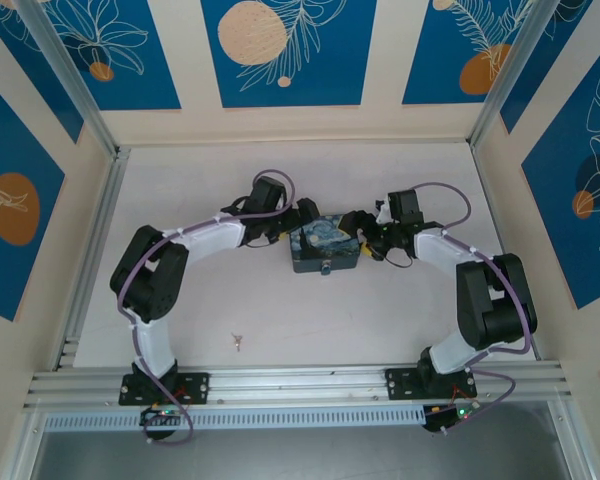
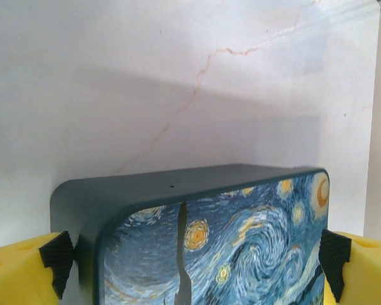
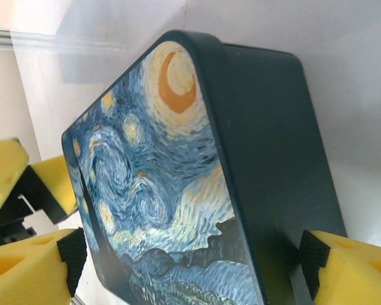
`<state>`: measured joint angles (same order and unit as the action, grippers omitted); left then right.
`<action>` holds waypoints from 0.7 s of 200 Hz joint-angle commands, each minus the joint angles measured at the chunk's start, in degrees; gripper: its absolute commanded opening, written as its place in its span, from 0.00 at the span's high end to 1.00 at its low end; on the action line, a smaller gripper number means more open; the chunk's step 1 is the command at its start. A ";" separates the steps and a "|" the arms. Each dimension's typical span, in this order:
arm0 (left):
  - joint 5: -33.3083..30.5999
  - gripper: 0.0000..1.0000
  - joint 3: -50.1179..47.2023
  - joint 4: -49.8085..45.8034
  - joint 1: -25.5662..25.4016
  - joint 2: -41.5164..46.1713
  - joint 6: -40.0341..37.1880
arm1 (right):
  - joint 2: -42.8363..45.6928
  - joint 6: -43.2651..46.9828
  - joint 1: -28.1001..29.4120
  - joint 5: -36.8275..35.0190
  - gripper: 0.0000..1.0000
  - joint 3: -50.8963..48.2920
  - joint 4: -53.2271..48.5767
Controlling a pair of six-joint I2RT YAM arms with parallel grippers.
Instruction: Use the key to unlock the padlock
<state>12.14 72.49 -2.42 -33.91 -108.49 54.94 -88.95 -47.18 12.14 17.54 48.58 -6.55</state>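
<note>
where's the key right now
In the top view the key lies on the table near the front rail, right of the left arm's base, well apart from the padlock.

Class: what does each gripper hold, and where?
The Starry Night box sits between the jaws of the left gripper and the right gripper, spanned edge to edge; whether either clamps it cannot be told.

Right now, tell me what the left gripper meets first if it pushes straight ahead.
The Starry Night box: it already sits between the left gripper's open fingers, so pushing on would likely bring its near end against the gripper's palm, though that depth is hidden.
</note>
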 commanded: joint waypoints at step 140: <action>-3.73 0.00 -10.72 -8.95 12.49 19.49 -11.83 | 24.07 3.85 10.58 -15.13 0.14 -1.43 -16.48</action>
<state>11.29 63.31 -7.18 -24.29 -95.53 47.27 -65.08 -47.13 16.88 2.37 46.13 -14.55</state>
